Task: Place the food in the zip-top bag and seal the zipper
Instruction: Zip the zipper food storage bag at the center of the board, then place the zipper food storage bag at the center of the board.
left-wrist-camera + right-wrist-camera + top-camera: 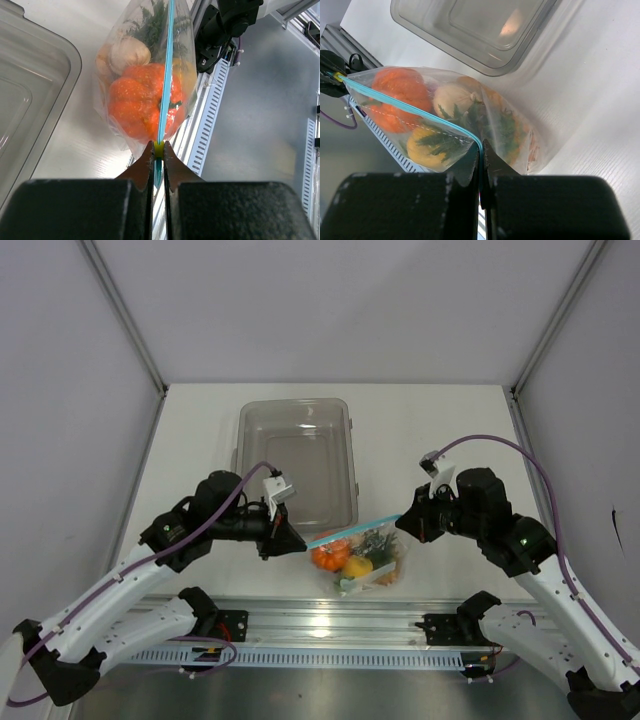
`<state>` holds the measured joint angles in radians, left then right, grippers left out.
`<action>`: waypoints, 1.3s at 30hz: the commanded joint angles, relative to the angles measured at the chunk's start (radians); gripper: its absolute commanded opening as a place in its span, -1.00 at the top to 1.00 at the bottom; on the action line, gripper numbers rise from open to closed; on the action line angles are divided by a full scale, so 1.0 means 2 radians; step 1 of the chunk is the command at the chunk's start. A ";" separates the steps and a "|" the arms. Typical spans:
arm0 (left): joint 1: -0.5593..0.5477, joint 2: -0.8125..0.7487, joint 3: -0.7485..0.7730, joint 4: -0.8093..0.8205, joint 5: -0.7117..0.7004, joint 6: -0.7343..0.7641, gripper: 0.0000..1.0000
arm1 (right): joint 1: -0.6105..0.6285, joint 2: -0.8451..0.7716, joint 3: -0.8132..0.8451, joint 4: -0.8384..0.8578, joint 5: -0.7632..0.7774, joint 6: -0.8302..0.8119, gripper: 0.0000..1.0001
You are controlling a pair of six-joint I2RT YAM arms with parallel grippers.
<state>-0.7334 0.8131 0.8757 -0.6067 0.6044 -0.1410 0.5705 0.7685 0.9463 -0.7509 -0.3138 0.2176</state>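
Pinching the zipper (165, 75) ends, left gripper (158, 149) and right gripper (481, 149) stretch the zip-top bag (388, 565) between them; food (400, 87) sits inside, sealing seemingly almost complete.

Tray (485, 70) cut off by top edge; zipper (410, 107) near end hidden between right hand (481, 148) fingers.

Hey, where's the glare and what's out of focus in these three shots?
Top external: bright glare on the metal rail below the bag. Left wrist: the left fingers are dark and soft, the pumpkin sharper. Right wrist: the right fingers blur; the tray carries a pale reflection.
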 commanded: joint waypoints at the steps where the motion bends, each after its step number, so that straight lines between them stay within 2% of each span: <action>1: 0.008 -0.015 -0.006 -0.019 -0.008 -0.009 0.90 | -0.008 -0.004 0.002 0.000 0.027 0.005 1.00; 9: 0.010 -0.017 -0.006 -0.021 -0.009 -0.009 0.87 | -0.014 -0.004 0.005 -0.003 0.027 0.005 1.00; 13: 0.012 -0.015 -0.006 -0.014 -0.009 -0.012 0.77 | -0.017 -0.004 0.003 -0.003 0.026 0.005 1.00; 15: 0.012 -0.012 -0.001 -0.007 -0.009 -0.017 0.12 | -0.019 -0.002 0.004 -0.003 0.028 0.008 1.00; 16: 0.012 -0.009 0.002 0.007 -0.009 -0.022 -0.91 | -0.021 -0.002 0.004 -0.002 0.030 0.010 1.00; 17: 0.012 -0.007 0.004 0.016 -0.005 -0.023 -0.99 | -0.021 -0.001 0.004 -0.003 0.030 0.012 1.00; 21: 0.011 0.010 0.055 0.060 -0.006 -0.037 -0.99 | -0.028 0.012 0.012 -0.016 0.041 0.028 1.00; 27: 0.011 0.026 0.081 0.127 -0.005 -0.063 -0.99 | -0.036 0.010 0.036 -0.072 0.125 0.057 1.00; 31: 0.011 0.034 0.076 0.135 0.014 -0.073 -0.99 | -0.047 -0.009 0.049 -0.095 0.157 0.065 1.00; 35: 0.011 0.028 0.055 0.135 0.026 -0.078 -0.99 | -0.054 -0.006 0.067 -0.144 0.234 0.081 1.00; 39: 0.012 0.012 0.035 0.138 0.026 -0.082 -0.99 | -0.080 0.010 0.065 -0.147 0.262 0.086 1.00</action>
<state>-0.7193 0.8616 0.9684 -0.3630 0.6300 -0.2813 0.4515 0.7635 1.0424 -1.0134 0.0998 0.3607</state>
